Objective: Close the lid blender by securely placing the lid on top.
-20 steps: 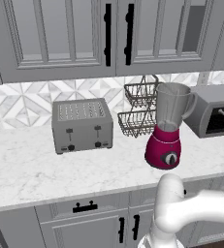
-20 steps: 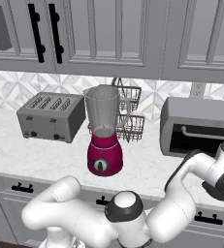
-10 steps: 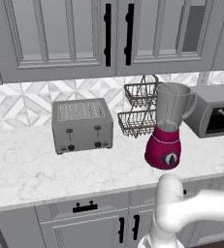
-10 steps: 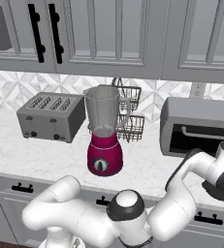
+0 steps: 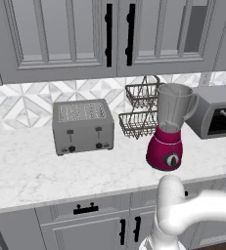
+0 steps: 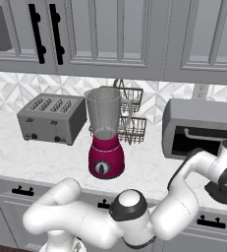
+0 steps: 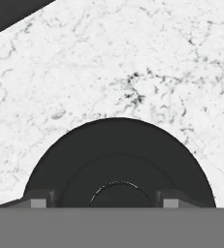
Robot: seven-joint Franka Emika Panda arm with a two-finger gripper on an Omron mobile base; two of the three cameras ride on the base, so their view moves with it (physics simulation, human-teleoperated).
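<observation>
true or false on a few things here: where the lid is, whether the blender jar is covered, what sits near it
1. The lid lies on the marble counter. True.
2. The blender jar is already covered. False: its top is open.
3. The toaster stands to the right of the blender in the left base view. False: it stands to its left.
4. Wire baskets hang behind the blender. True.
5. The hand is right over the lid, a fingertip on either side. True.

Grey toaster (image 5: 82, 126) at nine o'clock on marble counter (image 5: 31, 171); wire baskets (image 5: 141, 110) at twelve; dark microwave (image 6: 203, 129) at three.
</observation>
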